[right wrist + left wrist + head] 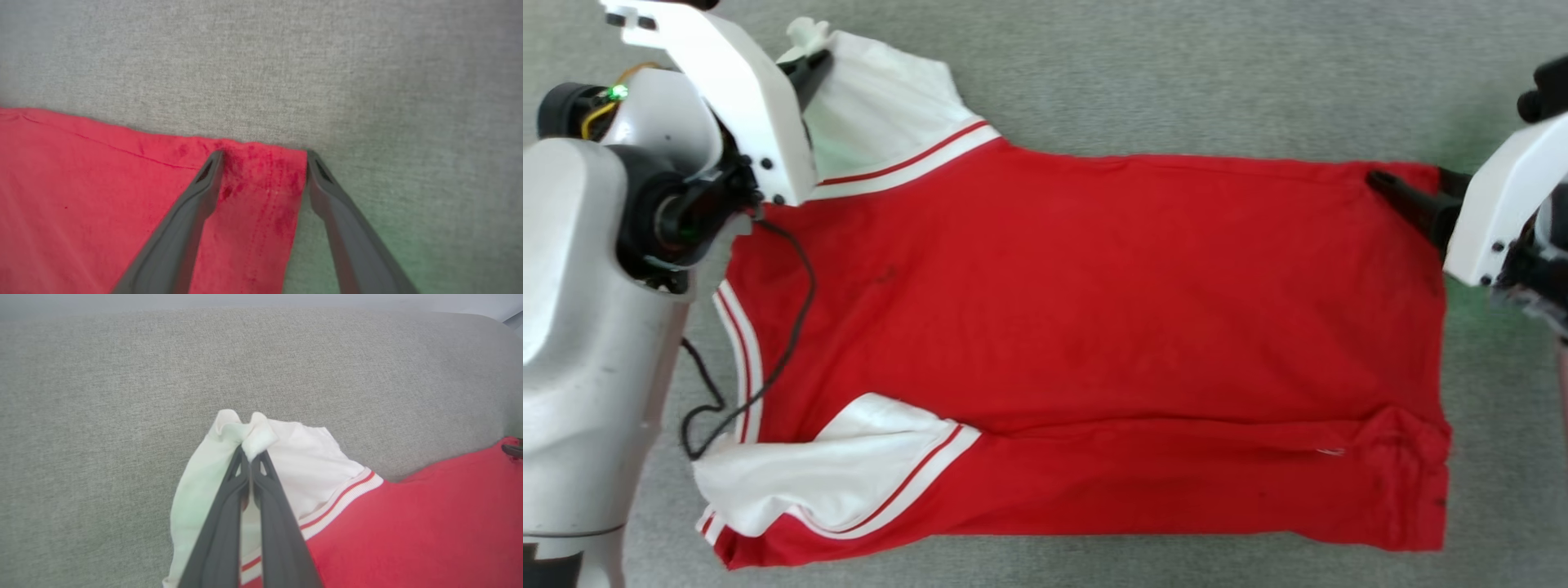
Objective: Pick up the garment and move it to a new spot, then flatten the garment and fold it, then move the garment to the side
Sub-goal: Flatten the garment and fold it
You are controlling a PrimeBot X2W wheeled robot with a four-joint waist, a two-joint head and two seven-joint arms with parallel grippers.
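The garment (1094, 327), a red T-shirt with white sleeves edged in stripes, lies spread on a grey fabric surface, plain red side up, neck to the left. My left gripper (818, 64) is shut on the tip of the far white sleeve (310, 465), which bunches up between its fingertips (250, 454). At the far right hem corner (265, 179) my right gripper (263, 153) stands open, one finger over the red cloth and the other just off its edge. The near sleeve (833, 465) lies folded in over the red body.
The grey fabric surface (1176, 73) extends beyond the shirt on all sides; in the left wrist view its far edge (261, 312) curves away. A dark cable (792, 327) from my left arm hangs over the collar area. My left arm's pale body (588, 327) fills the left edge.
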